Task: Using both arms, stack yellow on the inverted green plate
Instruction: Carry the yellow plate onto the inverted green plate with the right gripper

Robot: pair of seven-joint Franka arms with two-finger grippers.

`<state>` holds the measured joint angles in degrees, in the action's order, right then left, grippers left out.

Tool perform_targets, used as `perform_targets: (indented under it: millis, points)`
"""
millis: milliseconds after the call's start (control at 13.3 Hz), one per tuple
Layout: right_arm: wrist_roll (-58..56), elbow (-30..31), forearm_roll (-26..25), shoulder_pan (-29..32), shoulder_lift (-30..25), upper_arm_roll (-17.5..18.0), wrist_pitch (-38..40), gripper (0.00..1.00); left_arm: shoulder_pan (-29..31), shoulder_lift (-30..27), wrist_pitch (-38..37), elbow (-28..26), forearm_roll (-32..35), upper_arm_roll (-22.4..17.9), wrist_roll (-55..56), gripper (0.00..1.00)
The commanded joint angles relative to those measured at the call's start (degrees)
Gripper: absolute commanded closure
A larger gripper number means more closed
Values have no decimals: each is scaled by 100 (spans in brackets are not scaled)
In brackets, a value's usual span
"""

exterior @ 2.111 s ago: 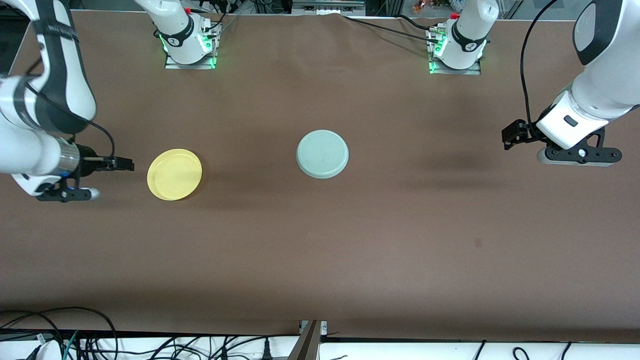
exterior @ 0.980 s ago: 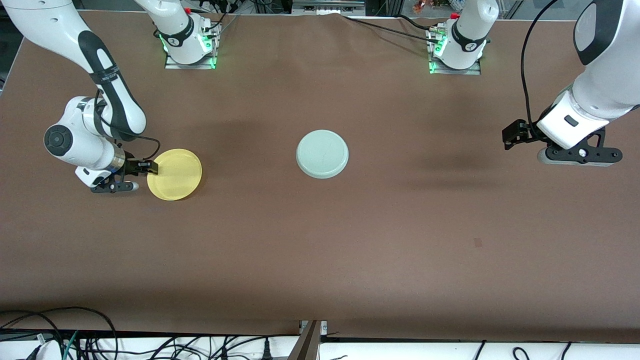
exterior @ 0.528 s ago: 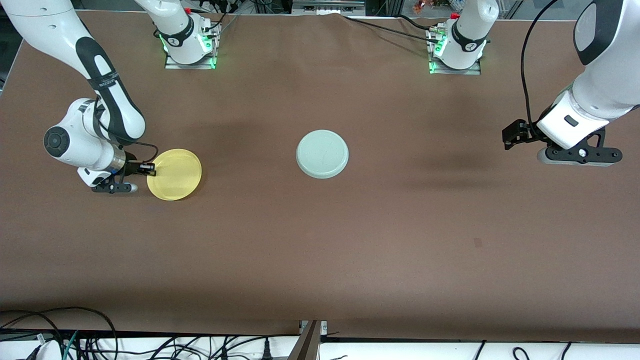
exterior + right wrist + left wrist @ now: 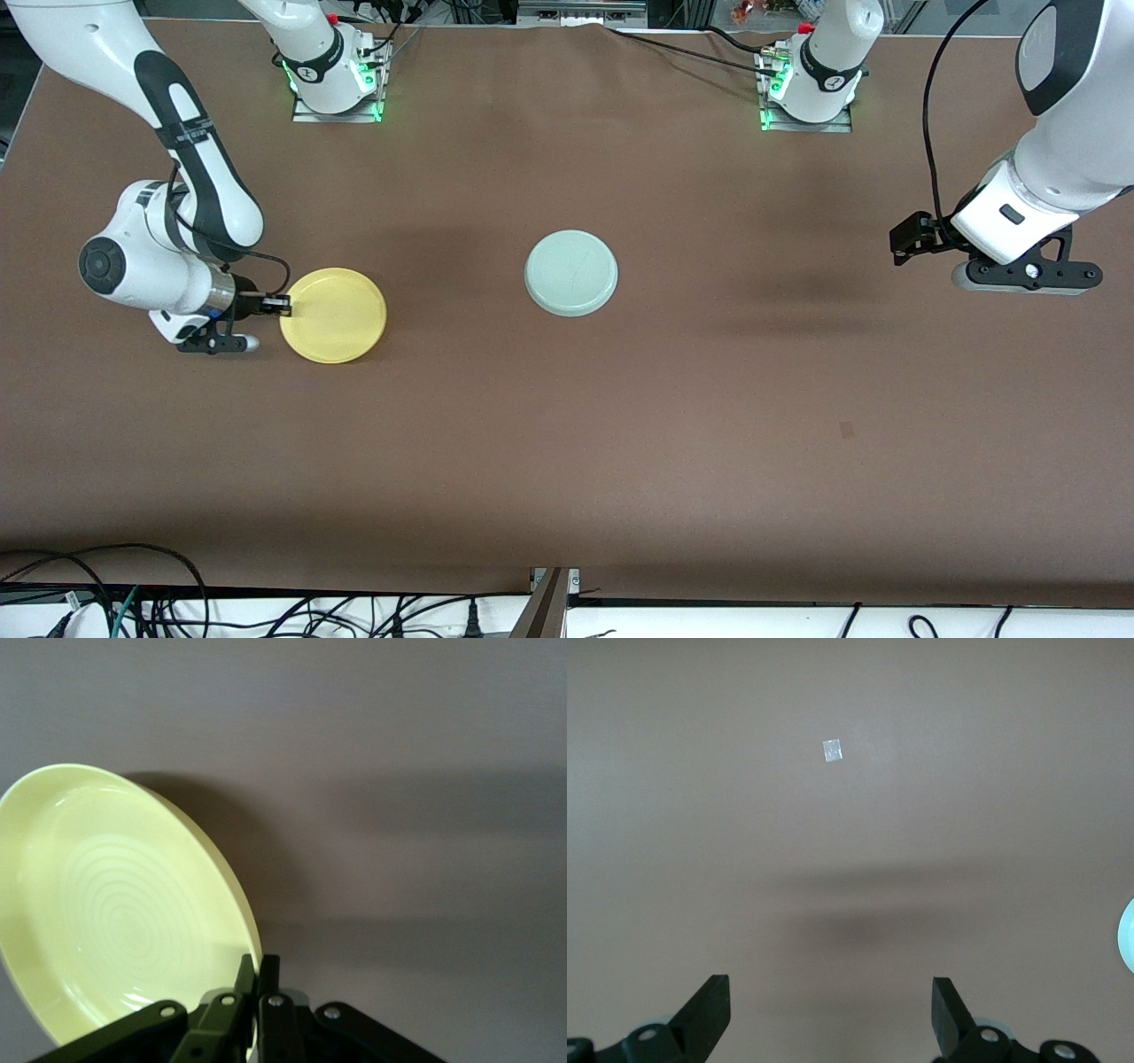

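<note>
My right pincer [image 4: 282,306] is closed on the rim of the yellow plate [image 4: 335,315]; my left pincer [image 4: 905,240] waits open above the worktop [image 4: 620,425].

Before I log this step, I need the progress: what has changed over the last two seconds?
The right gripper came down, shut on the yellow plate's rim and has begun carrying it toward the green plate. The green plate stayed put, and the left gripper still waits open above the worktop.
</note>
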<state>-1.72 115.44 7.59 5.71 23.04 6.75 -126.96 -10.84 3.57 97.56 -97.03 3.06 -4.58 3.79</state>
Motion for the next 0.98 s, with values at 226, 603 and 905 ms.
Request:
perform_targets:
  millis: [226,603,905]
  points:
    - [2147,-927,58,-919,16,959,700,100,73,-128,0,-88,-183,37,-160,0]
    - [3766,-953,355,-2353,131,986,314,100,73,-128,0,-97,-183,37,-160,0]
    - [3767,-945,630,-2802,490,986,-469,100,73,-128,0,-97,-183,37,-160,0]
